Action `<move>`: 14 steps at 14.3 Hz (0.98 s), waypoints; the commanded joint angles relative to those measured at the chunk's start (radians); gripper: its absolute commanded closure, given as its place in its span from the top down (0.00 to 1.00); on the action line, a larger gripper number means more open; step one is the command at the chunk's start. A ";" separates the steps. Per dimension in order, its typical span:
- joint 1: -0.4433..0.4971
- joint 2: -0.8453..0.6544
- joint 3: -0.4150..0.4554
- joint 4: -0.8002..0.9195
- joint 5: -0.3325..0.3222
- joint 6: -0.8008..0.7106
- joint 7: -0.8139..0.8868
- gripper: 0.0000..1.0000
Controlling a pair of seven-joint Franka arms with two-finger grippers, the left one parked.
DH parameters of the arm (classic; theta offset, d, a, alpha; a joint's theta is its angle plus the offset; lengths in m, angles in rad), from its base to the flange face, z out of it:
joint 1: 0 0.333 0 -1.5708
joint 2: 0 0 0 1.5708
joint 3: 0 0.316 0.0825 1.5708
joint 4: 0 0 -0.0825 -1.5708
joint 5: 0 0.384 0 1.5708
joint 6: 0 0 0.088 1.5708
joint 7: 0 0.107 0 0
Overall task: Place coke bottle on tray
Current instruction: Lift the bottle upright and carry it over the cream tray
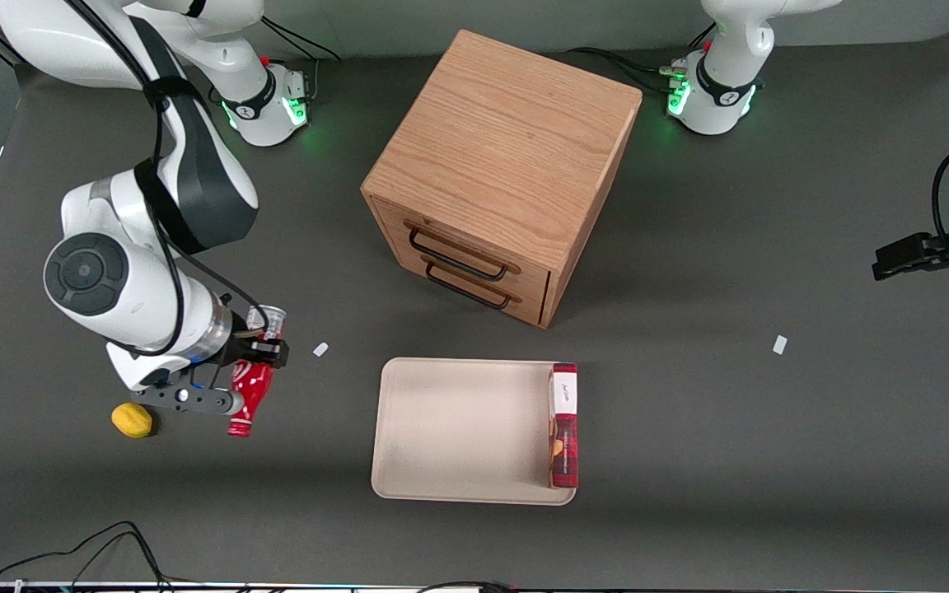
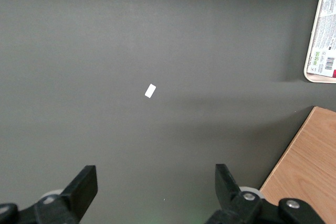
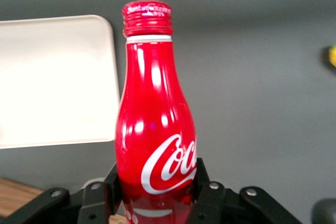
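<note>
Bottle's yours: your gripper (image 1: pixel 254 352) is clamped low on the coke bottle (image 1: pixel 250 395), near its base, bottle sideways, so it can go down cleanly. It's off toward the working arm's end from the tray (image 1: pixel 458 428), beside the lemon (image 1: pixel 133 420).

Red coke bottle (image 3: pixel 155 124), beige tray (image 1: pixel 458 428), black gripper (image 1: pixel 254 352)
</note>
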 commanded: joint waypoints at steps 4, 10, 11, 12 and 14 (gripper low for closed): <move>0.011 0.281 0.108 0.251 -0.010 0.105 -0.009 0.00; 0.046 0.504 0.108 0.245 -0.012 0.398 0.005 0.00; 0.052 0.531 0.108 0.245 -0.013 0.432 0.020 0.00; 0.058 0.551 0.108 0.245 -0.015 0.468 0.031 0.00; 0.058 0.571 0.106 0.245 -0.015 0.489 0.036 0.00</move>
